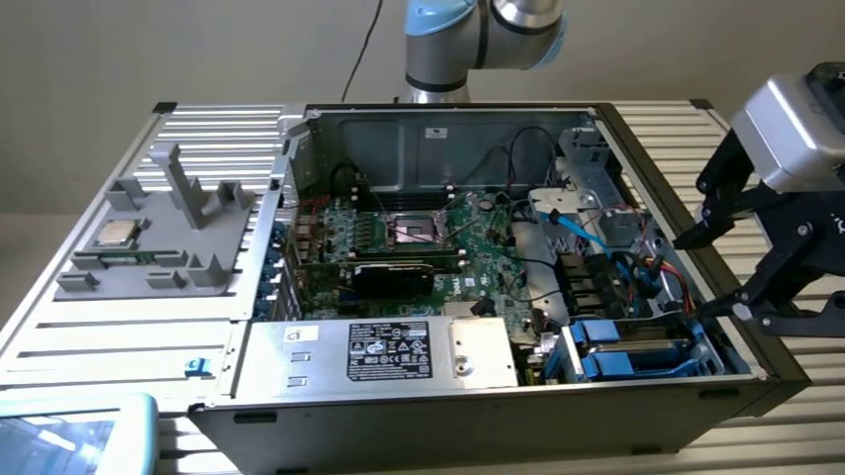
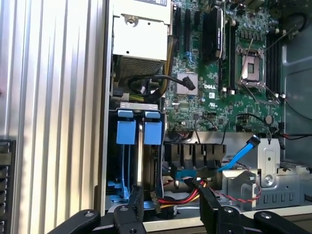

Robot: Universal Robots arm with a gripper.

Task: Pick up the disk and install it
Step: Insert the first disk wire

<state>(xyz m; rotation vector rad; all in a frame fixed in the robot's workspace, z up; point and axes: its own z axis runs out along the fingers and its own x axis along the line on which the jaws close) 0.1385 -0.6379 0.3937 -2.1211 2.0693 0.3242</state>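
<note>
Ribbed metal desk (image 1: 119, 336) is seen carrying an open computer case (image 1: 462, 426). At one corner of the case, beside the power supply (image 1: 396, 351), the disk (image 1: 634, 348) is seen lodged in the drive bay. The gripper (image 1: 713, 277) is held just outside that corner, jaws released and empty. Installation is judged largely done; full seating cannot be confirmed.

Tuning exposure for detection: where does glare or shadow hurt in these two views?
Exterior view: glare whitens the ribbed table beside the grey tray. Wrist view: the ribbed table blows out, while the drive bay sits in shadow.
</note>
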